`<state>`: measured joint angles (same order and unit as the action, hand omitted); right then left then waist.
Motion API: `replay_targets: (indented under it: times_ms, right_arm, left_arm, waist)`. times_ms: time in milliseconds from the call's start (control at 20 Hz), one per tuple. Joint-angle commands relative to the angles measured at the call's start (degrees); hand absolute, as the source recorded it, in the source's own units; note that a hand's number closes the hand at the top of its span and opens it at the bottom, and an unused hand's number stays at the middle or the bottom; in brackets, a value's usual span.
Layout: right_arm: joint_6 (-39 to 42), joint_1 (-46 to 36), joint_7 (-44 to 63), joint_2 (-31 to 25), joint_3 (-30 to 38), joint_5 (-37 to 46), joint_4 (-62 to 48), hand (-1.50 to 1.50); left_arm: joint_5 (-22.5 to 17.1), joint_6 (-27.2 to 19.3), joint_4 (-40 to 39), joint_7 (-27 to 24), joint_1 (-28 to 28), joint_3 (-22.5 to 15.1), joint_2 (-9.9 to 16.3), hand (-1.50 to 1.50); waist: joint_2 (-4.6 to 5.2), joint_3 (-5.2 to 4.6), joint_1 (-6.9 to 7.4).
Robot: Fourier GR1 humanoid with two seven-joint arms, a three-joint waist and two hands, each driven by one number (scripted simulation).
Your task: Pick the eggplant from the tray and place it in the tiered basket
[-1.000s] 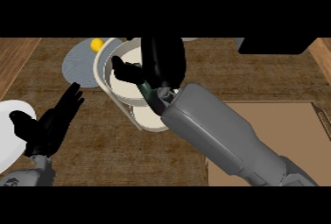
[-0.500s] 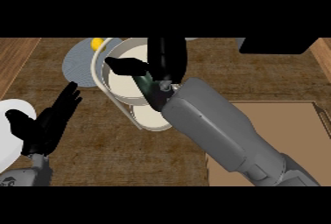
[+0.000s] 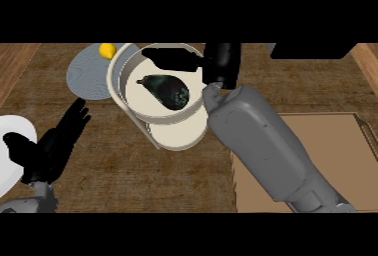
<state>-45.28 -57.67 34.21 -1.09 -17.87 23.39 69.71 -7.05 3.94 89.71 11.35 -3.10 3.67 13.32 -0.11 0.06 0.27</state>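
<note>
Currently the eggplant (image 3: 167, 90) lies in the upper tier of the tiered basket (image 3: 118, 75), apart from the right hand (image 3: 193, 59) — that hand hangs over the basket's far rim with thumb and fingers spread and nothing in its hold. At the view's lower left the left hand (image 3: 46, 150) rests open over the tabletop (image 3: 148, 175), fingers straight and up, holding nothing, just beside a white plate (image 3: 9, 150). Behind the basket sits a grey plate (image 3: 87, 77) carrying a small yellow item (image 3: 108, 49) — and the tray (image 3: 325, 135) shows at right, partly hidden by the right forearm.
</note>
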Motion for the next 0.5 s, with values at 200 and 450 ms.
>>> replay_targets:
  times_ms: [200,450]
  right_arm:
    - [-0.7,8.5,2.1,-7.3,7.6,0.2,15.0,-1.50]
    - [6.5,16.6,3.8,-17.8,15.8,-6.3,25.0,-1.50]
  left_arm:
    - [0.4,-0.2,-1.6,1.0,-0.9,0.3,-0.4,0.00]
    - [0.2,-0.2,-0.2,1.4,0.0,1.3,0.1,0.00]
  waist:
    - [-0.26,-0.04,-1.44]
    - [-0.27,-0.01,-1.65]
